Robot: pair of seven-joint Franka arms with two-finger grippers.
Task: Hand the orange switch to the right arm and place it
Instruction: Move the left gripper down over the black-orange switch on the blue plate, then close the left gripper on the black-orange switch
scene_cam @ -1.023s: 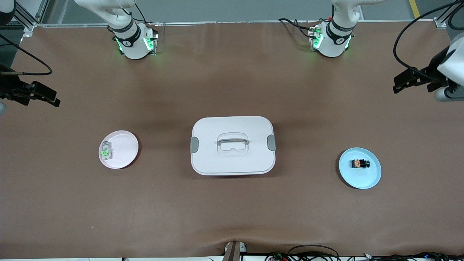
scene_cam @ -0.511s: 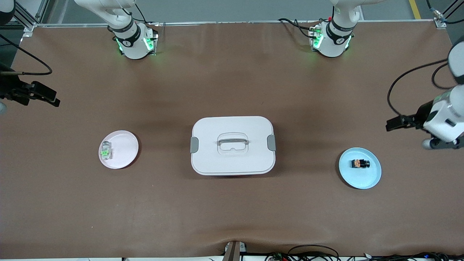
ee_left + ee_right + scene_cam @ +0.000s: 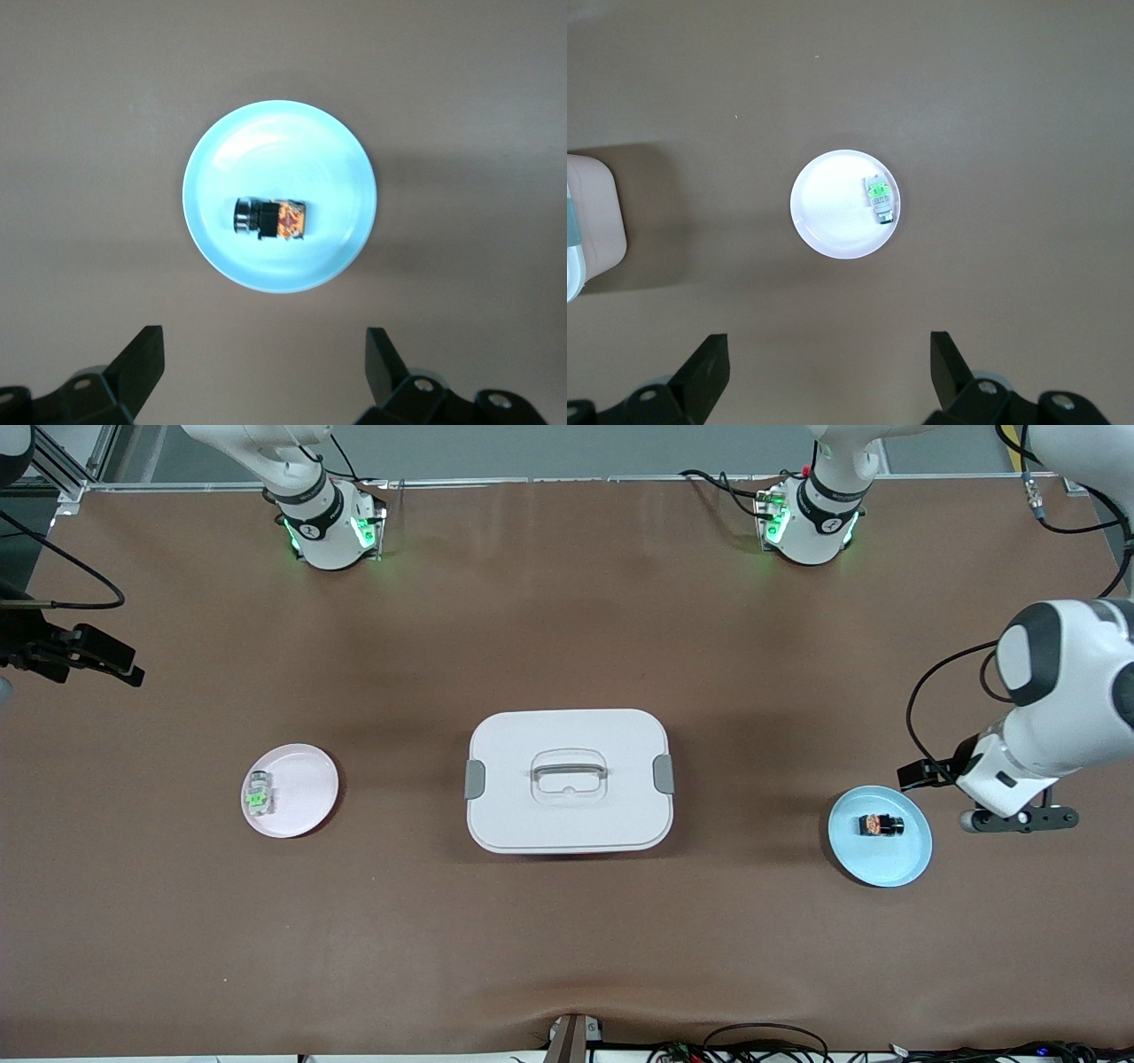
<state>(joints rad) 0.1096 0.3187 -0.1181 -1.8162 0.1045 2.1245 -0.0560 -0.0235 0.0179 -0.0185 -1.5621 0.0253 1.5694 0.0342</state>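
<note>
The orange switch (image 3: 880, 825), a tiny black block with an orange-copper band, lies on its side on a light blue plate (image 3: 886, 872) toward the left arm's end of the table. In the left wrist view the switch (image 3: 279, 220) lies in the middle of the plate (image 3: 266, 133). My left gripper (image 3: 917, 774) hangs high beside the plate, open and empty (image 3: 266, 341). My right gripper (image 3: 128, 671) waits in the air at the right arm's end of the table, open and empty (image 3: 830, 345).
A white lidded box (image 3: 567, 779) with a handle and grey clips stands mid-table. A pink plate (image 3: 306, 779) toward the right arm's end bears a whitish piece with green marks (image 3: 258, 794); both show in the right wrist view (image 3: 828, 212), (image 3: 880, 200).
My left arm has swung in from the table's end and come down toward the blue plate. The right arm, the switch and the plates have not moved.
</note>
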